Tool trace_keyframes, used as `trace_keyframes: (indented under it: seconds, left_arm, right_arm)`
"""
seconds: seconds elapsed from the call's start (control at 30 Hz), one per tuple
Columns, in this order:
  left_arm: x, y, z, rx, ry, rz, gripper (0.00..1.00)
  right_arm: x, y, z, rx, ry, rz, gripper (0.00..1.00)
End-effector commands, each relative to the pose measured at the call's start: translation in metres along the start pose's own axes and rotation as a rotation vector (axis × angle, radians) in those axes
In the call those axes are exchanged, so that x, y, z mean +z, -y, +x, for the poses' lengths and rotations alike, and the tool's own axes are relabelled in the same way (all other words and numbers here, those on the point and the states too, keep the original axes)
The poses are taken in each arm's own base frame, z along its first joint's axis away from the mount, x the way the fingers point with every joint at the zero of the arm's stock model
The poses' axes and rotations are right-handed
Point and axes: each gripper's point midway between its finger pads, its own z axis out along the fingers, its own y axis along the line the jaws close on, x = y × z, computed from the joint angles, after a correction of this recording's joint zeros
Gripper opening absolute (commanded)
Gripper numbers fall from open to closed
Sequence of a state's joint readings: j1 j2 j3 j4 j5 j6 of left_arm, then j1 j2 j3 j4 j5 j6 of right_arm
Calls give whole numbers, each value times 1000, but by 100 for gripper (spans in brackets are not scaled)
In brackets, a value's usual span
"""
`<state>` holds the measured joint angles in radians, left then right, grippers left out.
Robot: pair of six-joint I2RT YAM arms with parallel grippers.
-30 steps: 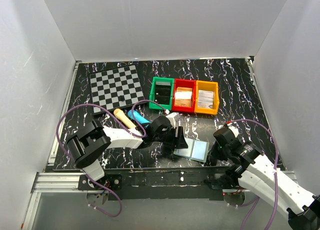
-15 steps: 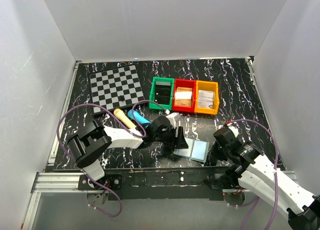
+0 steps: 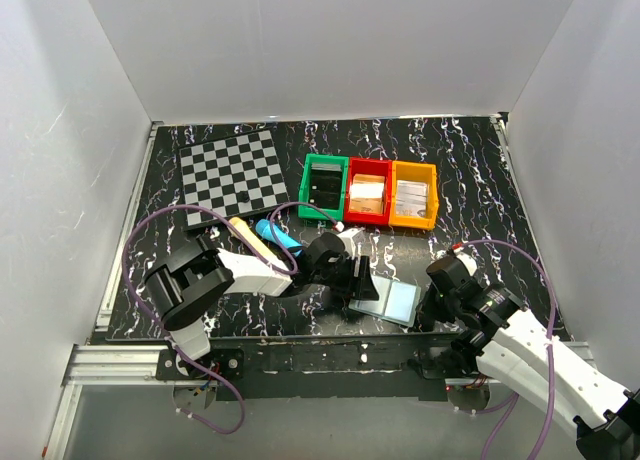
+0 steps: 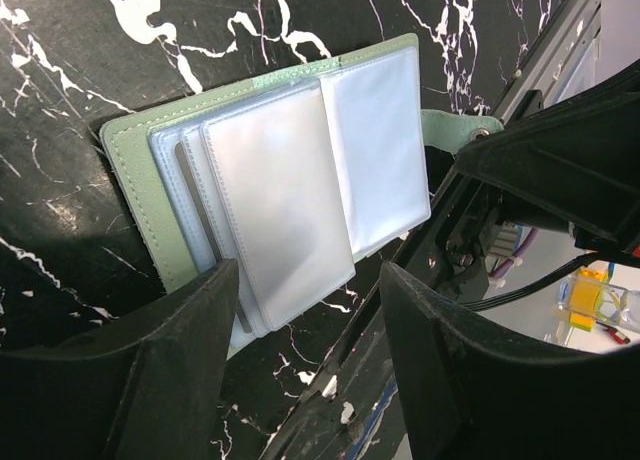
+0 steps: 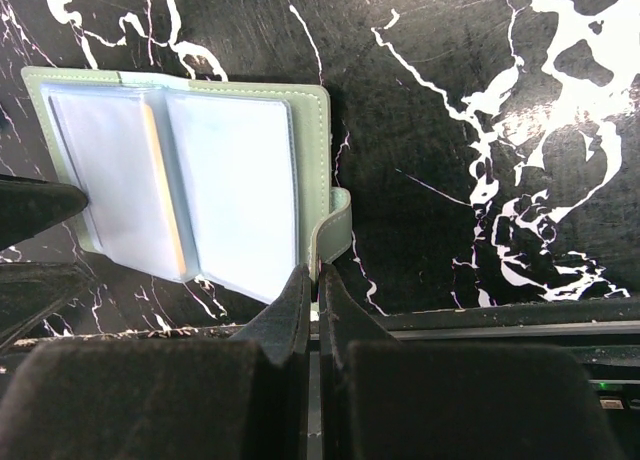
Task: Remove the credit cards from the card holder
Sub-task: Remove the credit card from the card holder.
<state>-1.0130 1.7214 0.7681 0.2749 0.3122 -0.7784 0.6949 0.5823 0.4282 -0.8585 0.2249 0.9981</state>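
The card holder (image 3: 388, 300) lies open near the table's front edge, grey-green outside with pale blue-grey sleeve panels. In the left wrist view the card holder (image 4: 300, 170) shows a stack of frosted sleeves. The credit cards show only as thin edges inside the sleeves, one of them brownish (image 5: 163, 185). My left gripper (image 4: 310, 280) is open, its fingers astride the near corner of the sleeve stack, and it sits at the holder's left side (image 3: 356, 280). My right gripper (image 5: 320, 272) is shut on the holder's small tab (image 5: 336, 225), at the holder's right side (image 3: 424, 310).
A checkered board (image 3: 232, 175) lies at the back left. Green (image 3: 323, 187), red (image 3: 367, 192) and orange (image 3: 413, 195) bins stand in a row behind the holder. A wooden-handled tool (image 3: 250, 236) and a blue object (image 3: 279, 234) lie by the left arm. The metal front rail (image 4: 420, 310) is close.
My left arm has shifted a little to the right, bringing its gripper closer over the holder's left panel. The right gripper and the holder have stayed put.
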Motion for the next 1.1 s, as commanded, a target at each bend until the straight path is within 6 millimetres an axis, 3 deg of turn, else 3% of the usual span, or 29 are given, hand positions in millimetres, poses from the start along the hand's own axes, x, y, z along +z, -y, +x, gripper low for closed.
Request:
trace_keyframes:
  seconds: [0.0, 0.37, 0.7, 1.07]
  left_arm:
    - [4, 11, -2, 24, -10, 24, 58]
    - [8, 27, -1, 62, -27, 70, 58]
    - [18, 29, 4, 69, -69, 80, 58]
    - [27, 52, 8, 114, -119, 168, 58]
  right_arm:
    - [0, -4, -3, 12, 10, -16, 1]
    - [1, -5, -3, 10, 9, -17, 1]
    - [0, -5, -3, 6, 7, -16, 1]
    - [-1, -7, -2, 2, -2, -31, 1]
